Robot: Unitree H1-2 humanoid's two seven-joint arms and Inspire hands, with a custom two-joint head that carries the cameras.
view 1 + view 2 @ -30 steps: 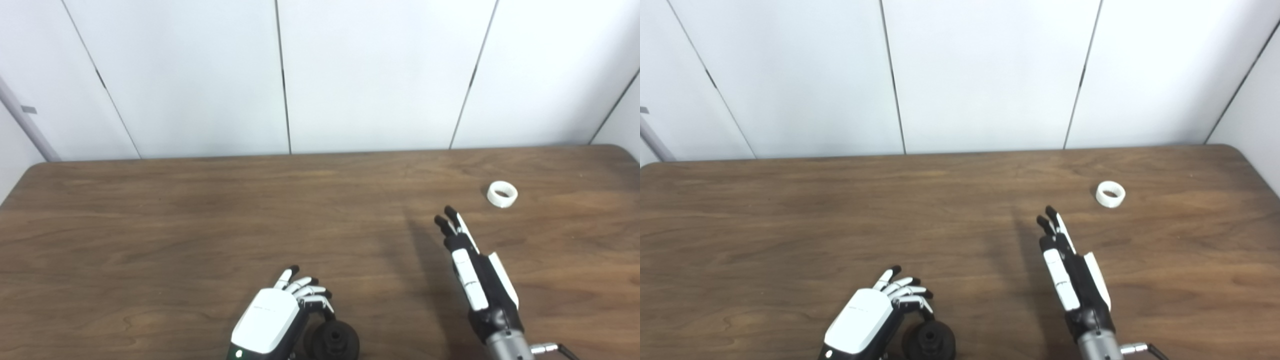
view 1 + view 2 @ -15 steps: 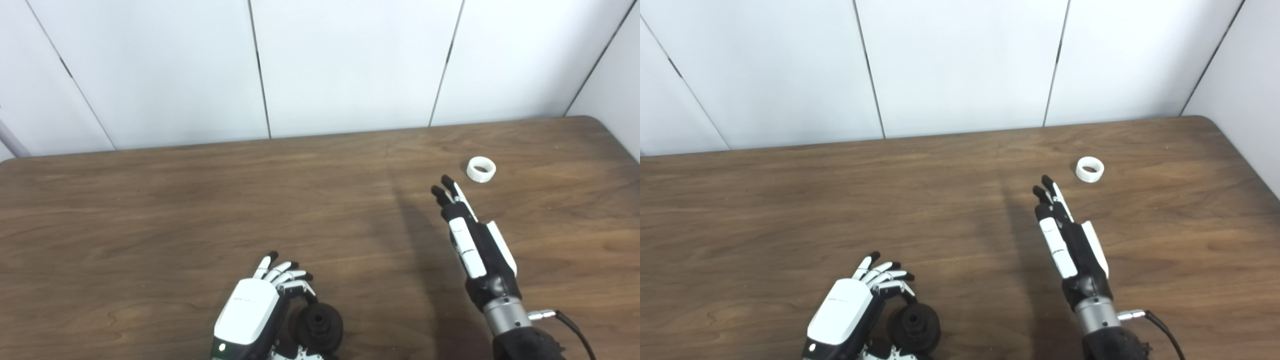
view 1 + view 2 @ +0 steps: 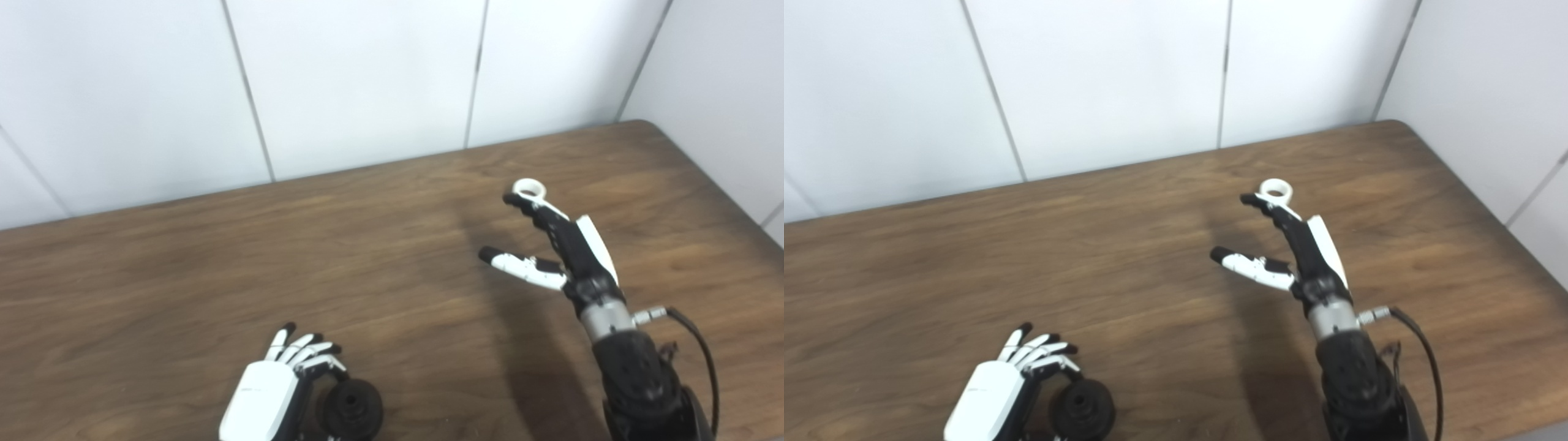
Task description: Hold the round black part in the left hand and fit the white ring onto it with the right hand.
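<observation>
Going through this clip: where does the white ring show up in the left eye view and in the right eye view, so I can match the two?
Left eye view: the white ring lies right of centre, upper half, just past the right hand's fingertips.
Right eye view: the same ring sits a little nearer the middle, again at those fingertips.
Shared landmark: the table's rounded far right corner, beyond the ring in both views.

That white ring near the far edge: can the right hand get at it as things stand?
Probably yes. The right hand is open, thumb spread wide, its fingertips already at the white ring in both views. Only bare table surrounds the ring; nothing blocks it.
</observation>
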